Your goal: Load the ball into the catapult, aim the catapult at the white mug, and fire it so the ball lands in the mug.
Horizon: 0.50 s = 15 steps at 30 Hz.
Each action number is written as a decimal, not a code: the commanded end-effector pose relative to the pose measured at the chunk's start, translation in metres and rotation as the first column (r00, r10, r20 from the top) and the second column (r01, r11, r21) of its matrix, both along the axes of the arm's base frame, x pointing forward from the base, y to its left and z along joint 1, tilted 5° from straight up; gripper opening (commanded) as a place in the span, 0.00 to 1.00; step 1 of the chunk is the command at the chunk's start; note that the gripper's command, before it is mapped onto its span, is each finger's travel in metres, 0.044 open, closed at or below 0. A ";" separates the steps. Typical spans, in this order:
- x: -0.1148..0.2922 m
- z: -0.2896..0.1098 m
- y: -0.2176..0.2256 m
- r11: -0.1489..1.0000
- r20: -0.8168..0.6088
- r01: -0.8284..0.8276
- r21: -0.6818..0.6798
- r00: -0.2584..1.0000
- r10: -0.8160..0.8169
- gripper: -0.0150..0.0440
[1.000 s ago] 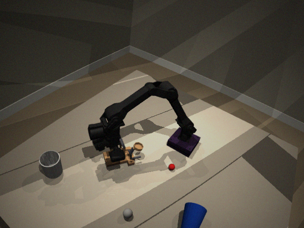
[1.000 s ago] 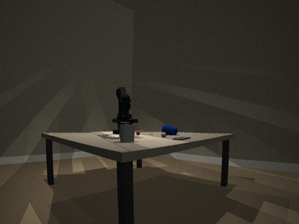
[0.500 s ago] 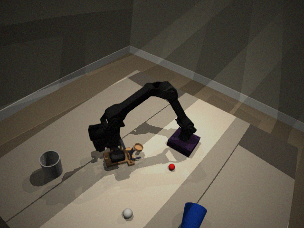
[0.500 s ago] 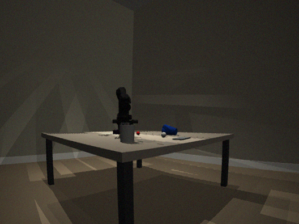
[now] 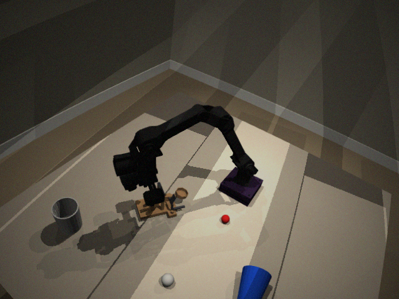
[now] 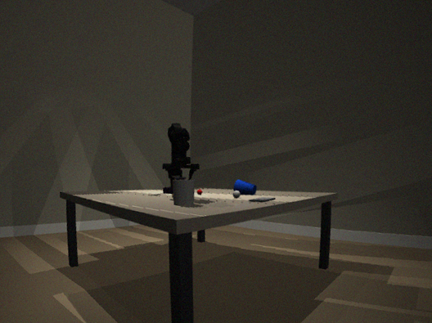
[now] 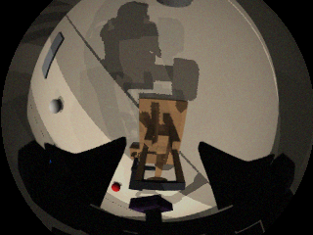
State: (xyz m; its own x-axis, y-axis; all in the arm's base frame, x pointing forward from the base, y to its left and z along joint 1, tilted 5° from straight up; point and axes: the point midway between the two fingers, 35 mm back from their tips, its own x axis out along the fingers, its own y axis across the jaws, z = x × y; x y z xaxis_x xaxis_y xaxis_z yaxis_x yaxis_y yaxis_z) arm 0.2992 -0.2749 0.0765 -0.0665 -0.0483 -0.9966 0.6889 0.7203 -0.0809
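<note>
The wooden catapult (image 5: 140, 208) (image 7: 177, 110) stands on the table, its round cup (image 5: 181, 193) empty and facing the arm's base. My gripper (image 5: 156, 193) (image 7: 162, 143) is open, with its fingers apart on either side of the catapult and nothing held. In the exterior view the mug partly hides the gripper. The white mug (image 5: 68, 218) (image 6: 183, 193) looks grey and stands upright beyond the catapult's far end. A red ball (image 5: 225, 218) (image 6: 199, 191) (image 7: 115, 187) lies on the table near the arm's base. A grey-white ball (image 5: 167, 279) (image 6: 236, 194) (image 7: 55, 106) lies off to the side.
A blue cup (image 5: 254, 283) (image 6: 245, 187) lies on its side beyond the balls. A flat grey slab (image 6: 262, 199) (image 7: 53, 55) lies near the grey-white ball. The arm stands on a purple base (image 5: 230, 186) (image 7: 151, 204). The table's edge (image 6: 113, 211) is beyond the mug.
</note>
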 end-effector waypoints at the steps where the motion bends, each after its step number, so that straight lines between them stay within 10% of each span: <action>1: 0.003 0.052 0.004 1.000 0.026 0.001 -0.021 1.000 0.000 1.00; 15: 0.007 0.103 0.004 0.999 0.047 -0.002 -0.040 0.999 0.004 1.00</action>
State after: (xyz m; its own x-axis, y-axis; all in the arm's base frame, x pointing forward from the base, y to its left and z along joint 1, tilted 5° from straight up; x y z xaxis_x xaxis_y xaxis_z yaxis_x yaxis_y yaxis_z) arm 0.3045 -0.2726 0.1490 -0.0464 -0.0657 -0.9968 0.6876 0.7217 -0.0795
